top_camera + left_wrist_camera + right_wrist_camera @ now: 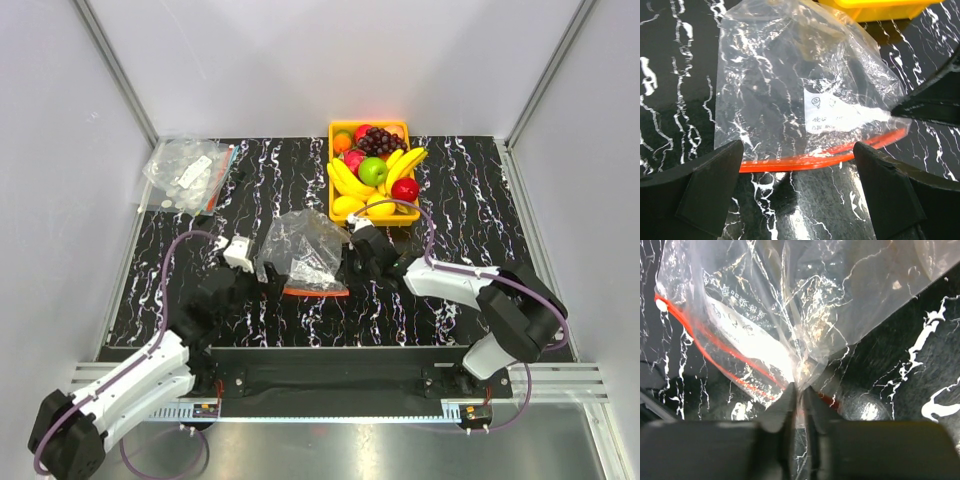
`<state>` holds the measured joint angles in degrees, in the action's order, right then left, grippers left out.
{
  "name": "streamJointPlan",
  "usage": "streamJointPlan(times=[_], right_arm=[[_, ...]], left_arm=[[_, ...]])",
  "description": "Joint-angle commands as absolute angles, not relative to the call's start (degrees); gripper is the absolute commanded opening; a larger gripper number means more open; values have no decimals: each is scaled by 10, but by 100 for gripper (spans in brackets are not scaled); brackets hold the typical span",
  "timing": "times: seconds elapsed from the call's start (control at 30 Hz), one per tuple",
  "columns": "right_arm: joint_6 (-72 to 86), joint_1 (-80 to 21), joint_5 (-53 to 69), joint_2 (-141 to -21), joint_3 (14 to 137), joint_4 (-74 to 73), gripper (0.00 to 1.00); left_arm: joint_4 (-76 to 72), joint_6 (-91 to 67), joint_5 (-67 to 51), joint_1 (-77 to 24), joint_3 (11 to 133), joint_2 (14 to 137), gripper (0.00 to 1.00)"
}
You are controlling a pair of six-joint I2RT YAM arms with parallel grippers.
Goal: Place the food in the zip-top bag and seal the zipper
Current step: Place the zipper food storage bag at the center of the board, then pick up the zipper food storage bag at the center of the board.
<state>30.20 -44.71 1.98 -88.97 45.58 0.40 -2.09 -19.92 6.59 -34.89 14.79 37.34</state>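
Observation:
The clear zip-top bag point(303, 250) lies crumpled at the table's middle, its red-orange zipper point(315, 291) along the near edge. It looks empty of food. My right gripper point(350, 262) is shut on the bag's right edge by the mouth; in the right wrist view its jaws point(799, 396) pinch the plastic next to the zipper point(715, 340). My left gripper point(258, 283) is open at the bag's near left corner; in the left wrist view its fingers point(705, 175) stand wide apart either side of the zipper point(810, 159). The food sits in the yellow tray point(370, 128).
The tray holds bananas point(350, 180), a green apple point(373, 171), red fruit point(405, 189) and grapes point(378, 139). A pile of clear packets with white labels point(190, 172) lies at the back left. Grey walls enclose the table on three sides.

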Motion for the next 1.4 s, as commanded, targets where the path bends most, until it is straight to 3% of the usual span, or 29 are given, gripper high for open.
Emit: streamJointPlan(times=[0.0,0.03,0.27,0.53,0.67,0.77,0.93,1.1,1.2,1.37], right_arm=[[313,-447,-1,-881,453,27,9],[309,-446,-27,-879,454,17,0],[256,-413,30,-846,480,-113,0],[241,-315,165,-785,434,-159,2],[216,-297,161,-788,465,-231,6],[201,-291,175,-802,482,-244,9],[185,-282,192,-824,501,-250,10],[172,-269,206,-830,504,-250,11],[167,-260,213,-836,506,-250,11],[163,-253,230,-849,509,-245,11]], left_arm=[[-82,-179,35,-373,181,403,99],[-83,-171,40,-384,184,410,98],[-147,-104,52,-494,188,459,98],[-185,-20,94,-572,206,492,99],[-136,42,89,-599,280,568,97],[-72,89,98,-620,334,633,86],[18,154,176,-687,427,724,86],[69,170,181,-705,446,756,85],[86,179,152,-706,442,762,77],[67,195,187,-714,423,776,77]])
